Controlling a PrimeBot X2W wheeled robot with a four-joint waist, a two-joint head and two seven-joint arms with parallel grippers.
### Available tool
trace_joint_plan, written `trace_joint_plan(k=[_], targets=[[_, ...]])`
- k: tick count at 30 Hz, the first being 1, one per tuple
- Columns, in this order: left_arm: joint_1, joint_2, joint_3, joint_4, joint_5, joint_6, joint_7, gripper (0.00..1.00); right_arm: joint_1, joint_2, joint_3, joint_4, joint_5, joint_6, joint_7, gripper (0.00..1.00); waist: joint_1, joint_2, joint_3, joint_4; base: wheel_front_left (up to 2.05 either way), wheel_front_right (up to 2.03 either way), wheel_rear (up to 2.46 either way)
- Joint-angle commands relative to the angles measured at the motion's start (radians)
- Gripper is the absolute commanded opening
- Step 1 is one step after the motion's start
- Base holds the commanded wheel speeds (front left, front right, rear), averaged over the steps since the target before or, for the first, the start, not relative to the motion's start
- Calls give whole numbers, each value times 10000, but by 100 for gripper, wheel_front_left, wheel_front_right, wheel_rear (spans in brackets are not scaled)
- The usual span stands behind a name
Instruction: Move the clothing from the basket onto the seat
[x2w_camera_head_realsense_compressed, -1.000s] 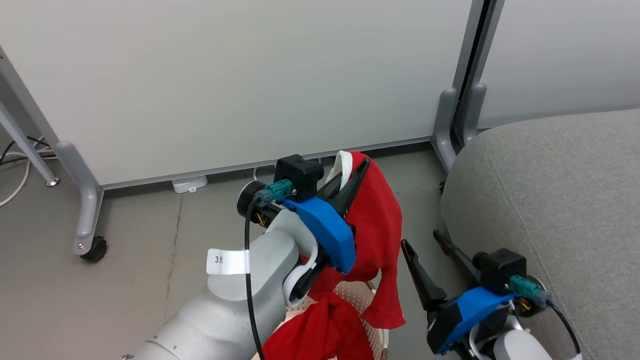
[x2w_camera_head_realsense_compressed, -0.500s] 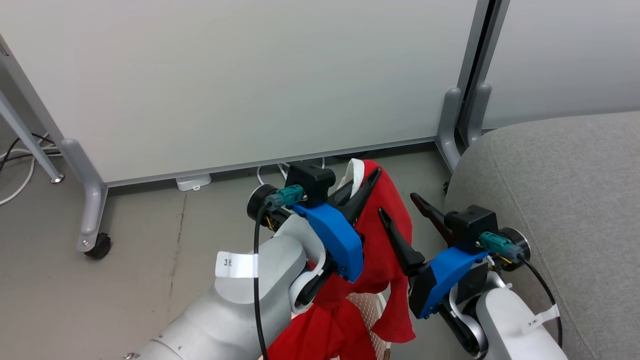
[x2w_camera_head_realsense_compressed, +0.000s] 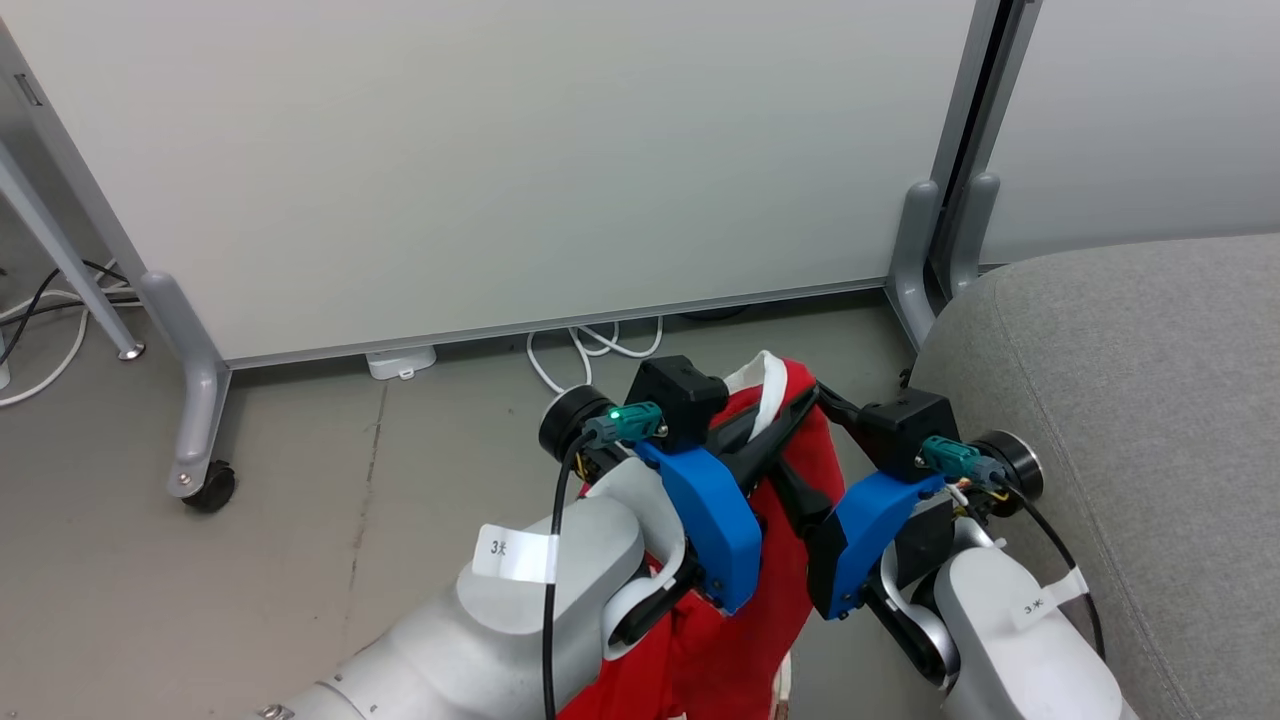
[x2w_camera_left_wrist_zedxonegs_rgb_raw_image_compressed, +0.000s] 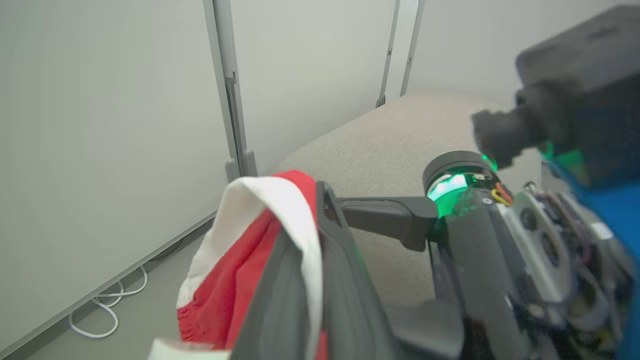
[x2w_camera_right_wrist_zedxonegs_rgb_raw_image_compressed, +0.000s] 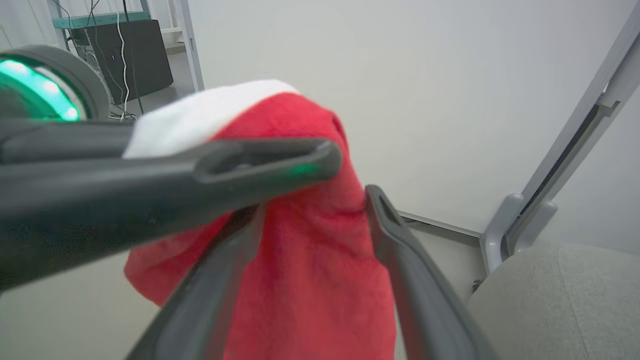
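Just off the seat's (x2w_camera_head_realsense_compressed: 1120, 400) rounded edge, above the floor (x2w_camera_head_realsense_compressed: 350, 520), the clothing (x2w_camera_head_realsense_compressed: 782, 590) hung in mid-air, and what a grip on it! The left tool (x2w_camera_left_wrist_zedxonegs_rgb_raw_image_compressed: 314, 215) was pressed together right on the white-trimmed top of the red fabric, with the trim squeezed between its two dark fingers. The rest draped down between the two arms and ran out past the bottom of the head view.

The right tool (x2w_camera_right_wrist_zedxonegs_rgb_raw_image_compressed: 316, 210) sat on the seat side, spread wide, with one finger on either side of the hanging cloth just below the left tool's pinch. It was not closed on the cloth. From its own wrist view the red cloth filled the gap between the fingers, though I couldn't tell whether either finger actually touched it. The two tools crossed almost tip to tip.

The garment was apart from the seat, whose grey cushion lay just beside the right wrist. Behind it all stood pale partition panels (x2w_camera_head_realsense_compressed: 500, 150) on grey feet, with white cables (x2w_camera_head_realsense_compressed: 590, 350) looped on the floor at their base.
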Motion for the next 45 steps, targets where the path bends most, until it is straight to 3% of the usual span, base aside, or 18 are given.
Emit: trace_joint_plan(k=[1,18,19,20,22,23,45], targets=[[-168,92,-49,-108,-63,-75,-15,0,-156,-77,40,80,67,1,54,100,-1,-1,-3,1,0,0,0],[-457,492,-336,-882,-818,-51,-287,0,-261,-88,807,1250,852,3,-52,100,-1,-1,55,42,0,0,0],[-456,494,-342,-857,-823,-52,-292,0,-277,-82,834,1294,885,3,-64,84,-1,-1,62,38,0,0,0],[-460,494,-349,-834,-836,-52,-303,0,-290,-77,858,1338,913,3,-87,48,-1,-1,69,35,0,0,0],[-474,492,-356,-797,-882,-52,-325,0,-337,-70,898,1404,982,3,-121,23,-1,-1,76,31,0,0,0],[-479,491,-361,-777,-901,-52,-333,0,-347,-66,911,1439,988,3,-142,0,-1,-1,77,28,0,0,0],[-541,498,-397,-464,-924,-53,-383,0,-446,-3,986,1810,1158,3,-468,0,-1,-1,108,-104,0,0,0]])
